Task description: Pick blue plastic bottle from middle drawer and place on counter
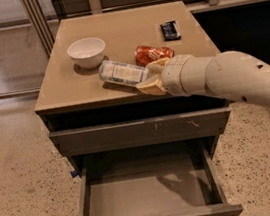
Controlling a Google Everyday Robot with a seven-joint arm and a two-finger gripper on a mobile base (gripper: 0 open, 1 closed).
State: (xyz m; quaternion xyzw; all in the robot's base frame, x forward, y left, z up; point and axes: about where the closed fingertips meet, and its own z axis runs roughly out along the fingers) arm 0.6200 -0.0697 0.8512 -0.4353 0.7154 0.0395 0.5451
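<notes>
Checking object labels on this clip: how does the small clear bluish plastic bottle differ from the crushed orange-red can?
The small clear bluish plastic bottle is pale with a whitish label; the crushed orange-red can is bright and dented. The bottle's end sits in the gripper near the front of the glossy beige counter; the can lies free behind it. Both lie sideways above the counter.

The claw (pixel 151 77) holds the bottle (pixel 122 72) above the counter (pixel 71 86), bowl (pixel 87 52) left, can (pixel 153 53) behind, middle drawer (pixel 148 194) open below.
</notes>
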